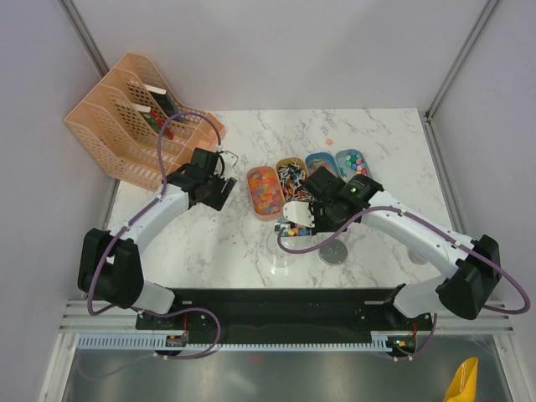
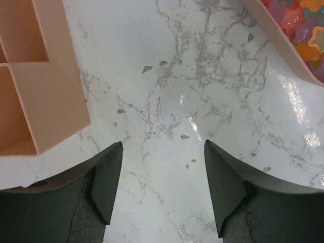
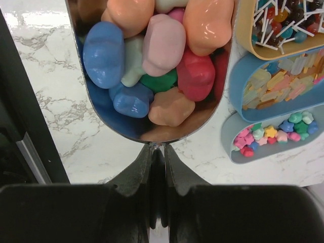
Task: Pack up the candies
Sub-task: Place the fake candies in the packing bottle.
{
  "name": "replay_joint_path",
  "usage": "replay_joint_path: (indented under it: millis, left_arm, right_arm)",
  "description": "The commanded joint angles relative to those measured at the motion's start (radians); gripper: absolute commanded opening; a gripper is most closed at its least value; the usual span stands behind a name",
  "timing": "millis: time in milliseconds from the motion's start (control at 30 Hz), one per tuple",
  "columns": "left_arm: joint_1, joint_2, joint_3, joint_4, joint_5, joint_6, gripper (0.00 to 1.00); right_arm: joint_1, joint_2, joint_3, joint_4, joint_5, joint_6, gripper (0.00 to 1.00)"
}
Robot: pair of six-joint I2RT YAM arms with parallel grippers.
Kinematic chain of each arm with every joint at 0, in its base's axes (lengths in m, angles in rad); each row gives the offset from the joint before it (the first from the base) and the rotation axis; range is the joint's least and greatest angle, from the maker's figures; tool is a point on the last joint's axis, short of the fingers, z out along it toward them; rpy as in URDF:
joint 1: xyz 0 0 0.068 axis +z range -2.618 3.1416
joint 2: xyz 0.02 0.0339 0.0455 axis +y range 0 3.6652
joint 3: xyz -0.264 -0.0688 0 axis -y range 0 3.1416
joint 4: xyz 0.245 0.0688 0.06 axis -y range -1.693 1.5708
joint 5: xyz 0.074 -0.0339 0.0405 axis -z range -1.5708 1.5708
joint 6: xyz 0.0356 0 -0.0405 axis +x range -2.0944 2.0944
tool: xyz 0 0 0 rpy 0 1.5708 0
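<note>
Left gripper (image 2: 163,146) wide, empty, over bare marble (image 2: 202,86) between rack (image 2: 45,101) and pink tray (image 2: 283,46). Right gripper (image 3: 158,157) pinched tight on scoop (image 3: 157,136) heaped with candies (image 3: 162,45), trays (image 3: 237,93) alongside.

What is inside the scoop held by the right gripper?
The scoop is heaped with candies: blue, pink, orange, red, green and pale mint. Its floor and any pieces beneath the top ones are covered.
</note>
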Motion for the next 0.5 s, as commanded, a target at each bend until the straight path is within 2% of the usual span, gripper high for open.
replay_joint_path:
  millis: [0, 467]
  left_arm:
    - [0.013, -0.043, -0.005, 0.051, -0.035, -0.043, 0.73]
    - [0.059, -0.074, -0.033, 0.1, -0.032, -0.054, 0.73]
  right_arm:
    - [0.045, 0.025, 0.064, -0.038, 0.086, -0.02, 0.0]
    - [0.096, 0.065, 0.048, -0.107, 0.202, -0.029, 0.0]
